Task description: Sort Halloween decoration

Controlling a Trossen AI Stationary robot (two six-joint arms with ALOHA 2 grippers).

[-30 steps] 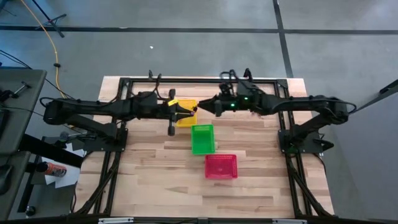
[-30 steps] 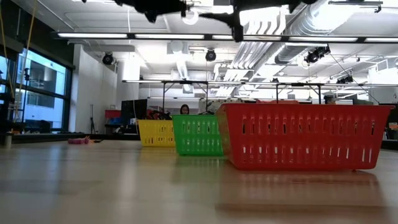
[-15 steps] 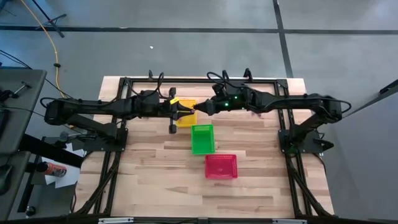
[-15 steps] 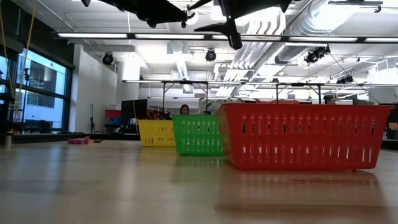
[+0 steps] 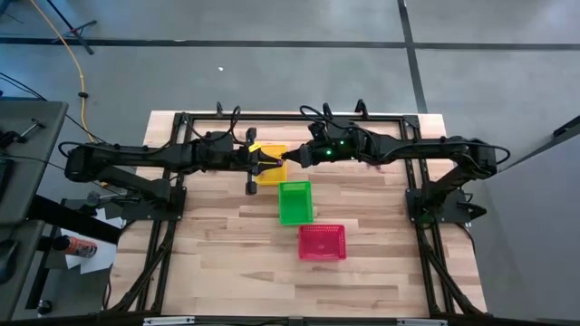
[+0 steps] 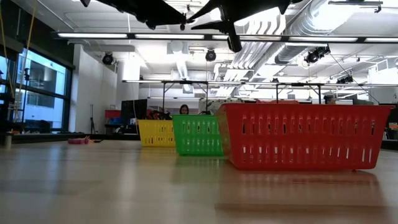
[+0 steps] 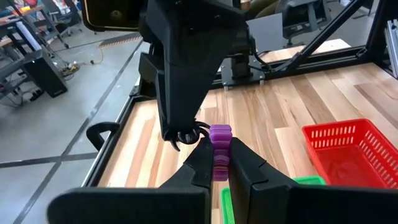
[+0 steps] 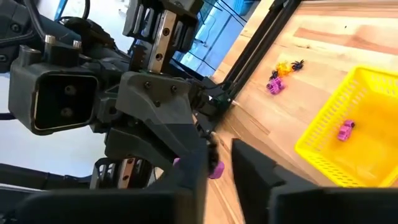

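Where both arms meet above the yellow basket (image 5: 271,166) | left gripper (image 7: 216,163) jaws pinch ribbed purple trinket (image 7: 220,137) | right gripper (image 7: 185,132) jaws: seemingly narrowed beside it

- The table (image 5: 227,272) is pale wood planks with a black metal frame (image 5: 181,118) round its edges.
- Three mesh baskets sit on it in a diagonal row: the yellow basket (image 5: 270,174) nearest 12 o'clock, the green basket (image 5: 294,202) at the centre, the red basket (image 5: 322,243) toward 5 o'clock.
- A few purple, orange and black trinkets (image 8: 283,71) lie loose on the wood beside the yellow basket.
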